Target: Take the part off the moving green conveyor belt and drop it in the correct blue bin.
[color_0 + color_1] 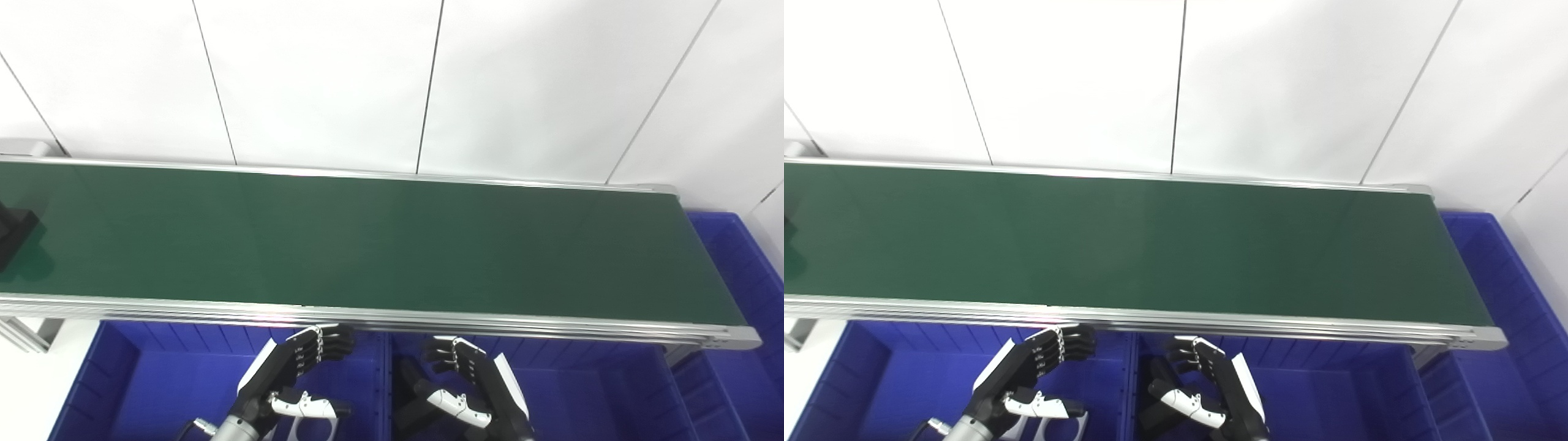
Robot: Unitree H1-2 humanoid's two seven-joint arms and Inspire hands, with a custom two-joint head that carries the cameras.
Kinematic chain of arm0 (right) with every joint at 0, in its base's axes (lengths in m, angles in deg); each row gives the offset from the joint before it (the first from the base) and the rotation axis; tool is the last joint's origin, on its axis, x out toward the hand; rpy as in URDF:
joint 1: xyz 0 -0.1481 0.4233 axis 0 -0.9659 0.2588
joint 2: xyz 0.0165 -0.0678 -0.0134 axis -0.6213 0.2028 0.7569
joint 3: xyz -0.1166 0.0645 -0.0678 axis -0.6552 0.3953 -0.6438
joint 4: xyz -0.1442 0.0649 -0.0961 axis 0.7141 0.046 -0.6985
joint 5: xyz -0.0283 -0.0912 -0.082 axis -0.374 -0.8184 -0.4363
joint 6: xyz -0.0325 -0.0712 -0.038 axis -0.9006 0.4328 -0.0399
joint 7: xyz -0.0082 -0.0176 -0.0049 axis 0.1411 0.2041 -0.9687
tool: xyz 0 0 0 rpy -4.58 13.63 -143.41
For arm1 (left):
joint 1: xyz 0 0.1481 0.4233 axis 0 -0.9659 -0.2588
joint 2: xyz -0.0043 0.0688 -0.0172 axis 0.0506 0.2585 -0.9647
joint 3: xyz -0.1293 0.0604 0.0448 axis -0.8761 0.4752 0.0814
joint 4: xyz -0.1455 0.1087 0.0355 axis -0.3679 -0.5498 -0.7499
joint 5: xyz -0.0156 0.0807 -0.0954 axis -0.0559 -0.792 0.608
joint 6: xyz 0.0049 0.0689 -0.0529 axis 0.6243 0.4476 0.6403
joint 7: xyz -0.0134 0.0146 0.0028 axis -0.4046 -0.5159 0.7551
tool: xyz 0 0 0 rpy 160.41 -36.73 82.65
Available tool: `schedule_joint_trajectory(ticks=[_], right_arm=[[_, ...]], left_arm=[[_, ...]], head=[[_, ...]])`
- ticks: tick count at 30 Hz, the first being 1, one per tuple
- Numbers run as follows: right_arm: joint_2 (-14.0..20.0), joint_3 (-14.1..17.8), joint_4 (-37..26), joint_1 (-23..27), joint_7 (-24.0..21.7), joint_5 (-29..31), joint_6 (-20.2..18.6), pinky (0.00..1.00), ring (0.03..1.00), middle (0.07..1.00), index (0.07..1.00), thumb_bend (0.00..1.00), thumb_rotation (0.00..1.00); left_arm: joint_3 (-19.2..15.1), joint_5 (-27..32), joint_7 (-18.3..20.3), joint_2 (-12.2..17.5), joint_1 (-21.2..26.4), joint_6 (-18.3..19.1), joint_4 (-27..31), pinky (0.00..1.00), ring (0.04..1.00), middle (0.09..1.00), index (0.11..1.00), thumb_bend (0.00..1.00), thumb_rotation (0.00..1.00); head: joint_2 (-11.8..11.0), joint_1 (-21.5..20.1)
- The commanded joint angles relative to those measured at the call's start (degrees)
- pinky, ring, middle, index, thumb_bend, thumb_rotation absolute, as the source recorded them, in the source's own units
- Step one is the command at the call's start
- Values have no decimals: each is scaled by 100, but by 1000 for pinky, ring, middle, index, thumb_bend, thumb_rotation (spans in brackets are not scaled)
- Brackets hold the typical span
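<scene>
Black part (15, 229) at green conveyor belt's (367, 245) far left edge

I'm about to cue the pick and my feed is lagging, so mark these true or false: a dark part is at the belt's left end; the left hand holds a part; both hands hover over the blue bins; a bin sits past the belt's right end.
1. A dark part sits at the belt's left end: true.
2. The left hand holds a part: false, it is open and holds nothing.
3. Both hands hover over the blue bins, the right hand included: true.
4. A bin sits past the belt's right end: true.
5. The right hand rests on the belt: false, it is below the near rail.
</scene>
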Motion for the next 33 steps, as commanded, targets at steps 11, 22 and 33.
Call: schedule_joint_trajectory(ticks=[11,22,33], right_arm=[[-26,13,-90,54,-12,101,142,667,738,776,758,708,437],[10,-7,-146,40,19,-30,115,667,739,778,785,702,461],[39,27,-58,38,-38,114,175,675,741,780,815,727,472]], left_arm=[[7,64,2,-26,88,-321,66,734,744,778,786,1000,198],[33,-55,-48,-16,77,-354,83,726,735,781,821,1000,219],[48,-4,-24,-47,73,-341,33,766,758,801,837,1000,204]], head=[[-9,15],[-20,30],[-176,261]])
